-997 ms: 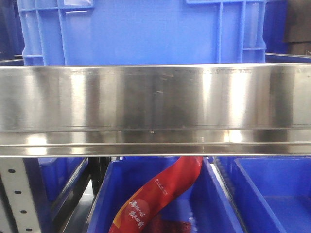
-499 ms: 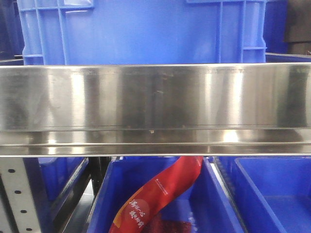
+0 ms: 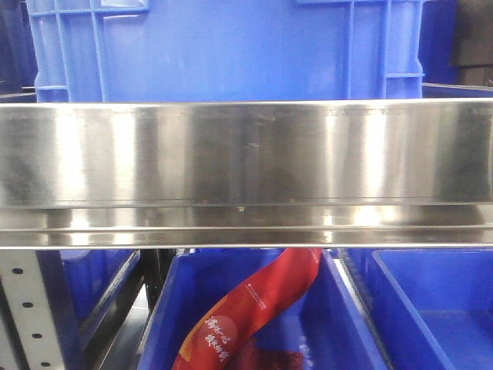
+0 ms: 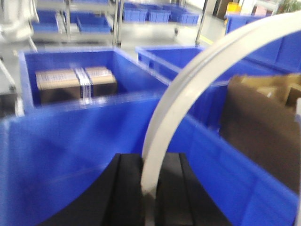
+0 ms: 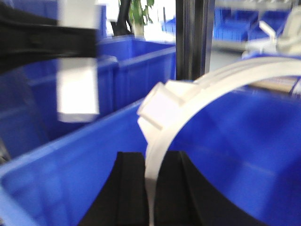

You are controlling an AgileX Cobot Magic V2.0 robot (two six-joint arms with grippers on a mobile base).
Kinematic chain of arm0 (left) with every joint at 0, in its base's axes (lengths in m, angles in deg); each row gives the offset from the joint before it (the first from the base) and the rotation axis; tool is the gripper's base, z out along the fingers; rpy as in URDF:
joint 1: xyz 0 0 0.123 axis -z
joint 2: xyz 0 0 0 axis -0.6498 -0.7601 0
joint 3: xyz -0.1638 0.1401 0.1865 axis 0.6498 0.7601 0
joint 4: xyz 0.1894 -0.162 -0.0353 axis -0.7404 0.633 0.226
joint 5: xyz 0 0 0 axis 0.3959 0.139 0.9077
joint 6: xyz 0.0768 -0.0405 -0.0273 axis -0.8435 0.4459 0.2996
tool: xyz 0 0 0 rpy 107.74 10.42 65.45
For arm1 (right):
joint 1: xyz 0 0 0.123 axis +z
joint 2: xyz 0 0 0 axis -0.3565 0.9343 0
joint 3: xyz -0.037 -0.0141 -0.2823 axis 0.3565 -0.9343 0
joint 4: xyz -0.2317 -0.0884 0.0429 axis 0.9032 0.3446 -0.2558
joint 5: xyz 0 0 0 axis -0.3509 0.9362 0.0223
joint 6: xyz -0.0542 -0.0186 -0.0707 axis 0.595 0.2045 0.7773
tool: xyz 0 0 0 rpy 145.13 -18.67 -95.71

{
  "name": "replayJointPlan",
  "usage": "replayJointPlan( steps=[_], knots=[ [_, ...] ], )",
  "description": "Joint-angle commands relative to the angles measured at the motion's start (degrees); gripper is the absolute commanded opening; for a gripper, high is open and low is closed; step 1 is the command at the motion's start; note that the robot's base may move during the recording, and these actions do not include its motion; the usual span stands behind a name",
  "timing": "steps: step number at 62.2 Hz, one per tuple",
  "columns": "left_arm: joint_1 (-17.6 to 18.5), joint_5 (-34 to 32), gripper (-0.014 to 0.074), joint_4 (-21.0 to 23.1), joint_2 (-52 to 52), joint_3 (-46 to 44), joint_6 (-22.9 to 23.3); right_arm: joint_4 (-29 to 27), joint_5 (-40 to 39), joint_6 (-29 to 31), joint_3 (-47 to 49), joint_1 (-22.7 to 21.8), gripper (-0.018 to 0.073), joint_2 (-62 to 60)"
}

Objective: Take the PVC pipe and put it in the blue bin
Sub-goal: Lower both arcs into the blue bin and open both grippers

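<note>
In the left wrist view the PVC pipe (image 4: 188, 89), a white flat curved strap, rises from between the black fingers of my left gripper (image 4: 149, 157) and arcs up to the right. That gripper is shut on it, above the wall of a blue bin (image 4: 70, 141). In the right wrist view my right gripper (image 5: 150, 155) is likewise shut on a white curved strap (image 5: 207, 92) with a blocky clip on it, over a blue bin (image 5: 235, 136). I cannot tell whether both hold the same piece. The front view shows neither gripper.
A taped cardboard box (image 4: 75, 82) sits in a farther bin, with brown cardboard (image 4: 263, 127) at right. A black arm with a white block (image 5: 77, 89) and a dark post (image 5: 193, 37) stand ahead of the right gripper. A steel shelf rail (image 3: 246, 154) fills the front view above a red packet (image 3: 254, 308).
</note>
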Motion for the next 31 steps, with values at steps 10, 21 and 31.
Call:
replayJointPlan(
  steps=[10,21,31],
  knots=[
    [0.25,1.05,-0.0111,2.13,-4.48,-0.90,0.20,-1.08,6.84,0.34,2.72,0.06,-0.0167,3.04],
    [0.25,2.92,-0.0111,2.13,-5.56,-0.90,0.20,-1.17,8.28,0.34,2.72,0.06,-0.0005,3.09],
    [0.25,4.46,-0.0050,2.13,-5.57,-0.90,0.20,-1.17,8.28,0.34,2.72,0.06,0.0193,3.09]
  ],
)
